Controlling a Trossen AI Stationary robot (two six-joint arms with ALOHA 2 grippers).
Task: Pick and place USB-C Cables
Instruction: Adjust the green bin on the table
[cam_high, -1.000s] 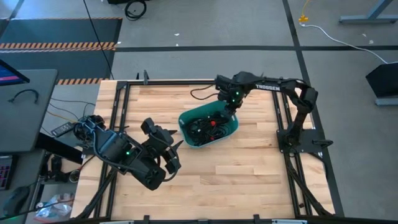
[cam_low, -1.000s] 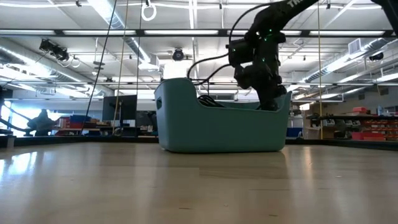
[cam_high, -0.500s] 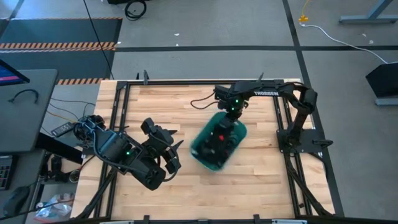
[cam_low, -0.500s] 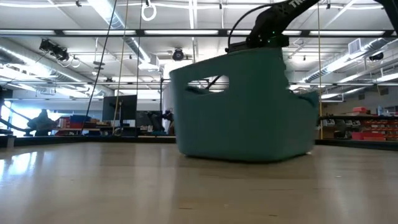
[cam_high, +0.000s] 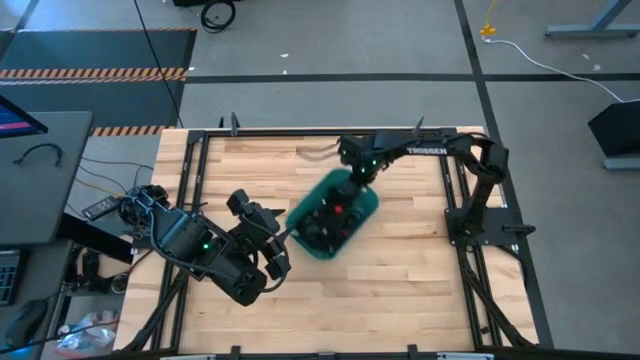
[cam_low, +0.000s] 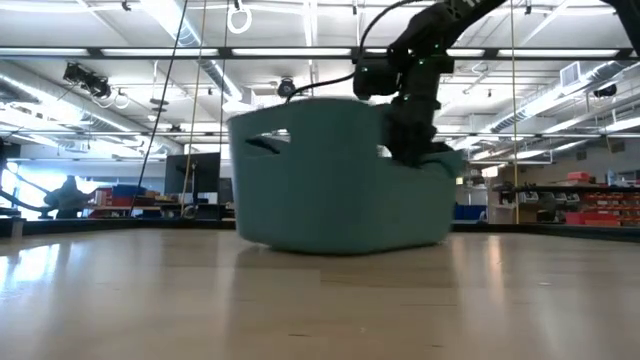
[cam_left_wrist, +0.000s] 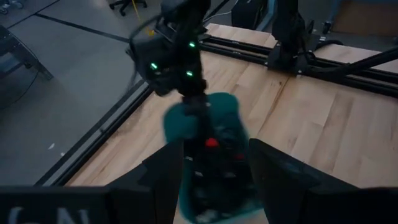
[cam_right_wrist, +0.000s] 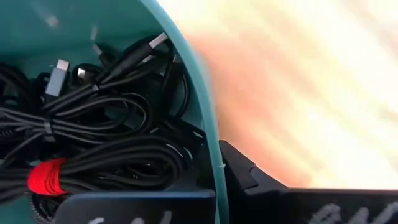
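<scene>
Jaws of the right gripper (cam_high: 352, 182) are seen closed over the rim of a teal bin (cam_high: 365, 210), one finger inside the wall and one outside, as shown in the right wrist view, where the bin's edge (cam_right_wrist: 202, 118) runs between the dark fingers (cam_right_wrist: 245, 171). The bin is held at its end nearest the far side of the desk (cam_high: 400, 280), and it lies at an angle near the middle of the wooden top. In the low view the bin (cam_low: 320, 190) is seen resting on the desk with the right gripper (cam_low: 410, 140) reaching down over its right-hand rim.

The USB-C Cables (cam_high: 328, 217) are contained in the bin as a tangled black heap. Loops and several plug ends are made out in the right wrist view (cam_right_wrist: 93, 124), and one bundle is bound by a red tie (cam_right_wrist: 45, 176). A red spot is also visible among the cables from above and in the left wrist view (cam_left_wrist: 211, 144).

The left gripper (cam_high: 275, 240) is held high above the desk, with its jaws spread apart and nothing between them; the bin (cam_left_wrist: 186, 121) is framed between its two fingers (cam_left_wrist: 165, 174) in the left wrist view.
</scene>
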